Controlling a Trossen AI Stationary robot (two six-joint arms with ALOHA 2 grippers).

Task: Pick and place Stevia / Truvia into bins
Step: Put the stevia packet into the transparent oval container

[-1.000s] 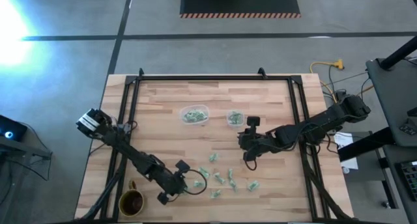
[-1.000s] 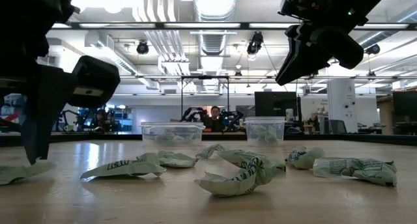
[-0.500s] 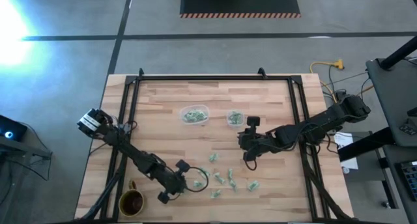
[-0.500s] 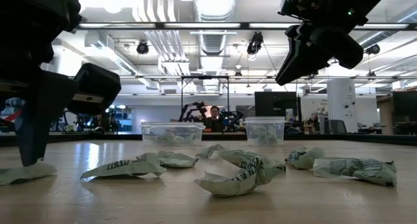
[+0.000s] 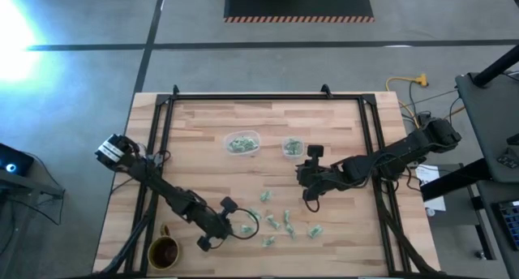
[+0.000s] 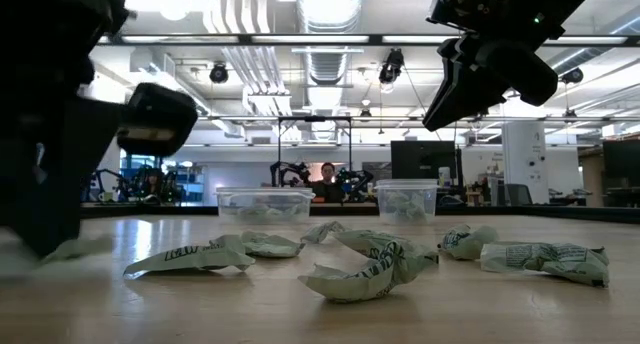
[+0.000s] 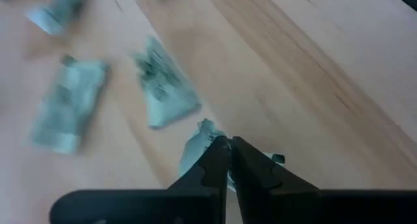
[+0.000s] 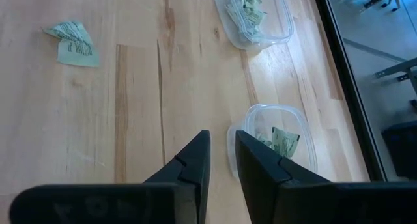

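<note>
- A brown mug [image 5: 163,251] stands at the desk's [image 5: 203,161] near-left corner.
- The left gripper [image 7: 226,160] is low over the desk just right of the mug; its fingers [image 7: 212,168] are pinched together on one pale green packet [image 7: 195,146], whose crumpled ends stick out on both sides of the tips.
- More Stevia packets [image 5: 285,224] lie loose on the wood just right of that gripper, between the two arms.
- The wider bin [image 5: 242,143] and the smaller bin [image 5: 292,148] sit side by side farther back, each holding a few packets.
- The right gripper [image 8: 221,160] hangs above the desk near the smaller bin, fingers [image 8: 195,162] a narrow gap apart and holding nothing.
</note>
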